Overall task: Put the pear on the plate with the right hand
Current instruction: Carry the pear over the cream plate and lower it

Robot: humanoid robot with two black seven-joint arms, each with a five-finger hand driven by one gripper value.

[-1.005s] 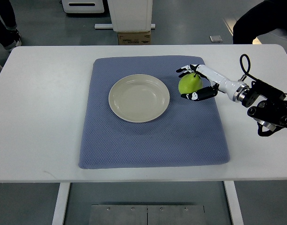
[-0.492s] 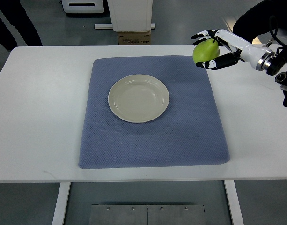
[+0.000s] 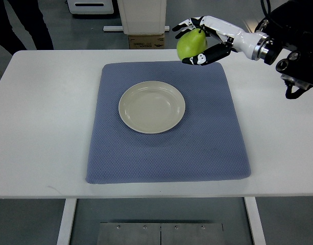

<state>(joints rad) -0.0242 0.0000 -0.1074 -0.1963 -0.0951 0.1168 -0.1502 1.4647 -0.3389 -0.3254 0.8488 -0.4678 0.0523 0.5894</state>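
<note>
Green pear (image 3: 191, 45) aloft, stem up; empty cream plate (image 3: 151, 107) mid-mat.

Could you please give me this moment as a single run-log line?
phase: carry | right hand: shut on pear, raised near mat's far edge | plate: empty, mid-mat | left: not in view

White-shelled right hand (image 3: 199, 40) with black fingertips and black finger joints. Slim white forearm casing (image 3: 237, 37) ending in silver metal wrist ring (image 3: 259, 47). Beyond that, bulky black arm housing (image 3: 294, 46) with black cable loops and round lens-like fittings.
</note>
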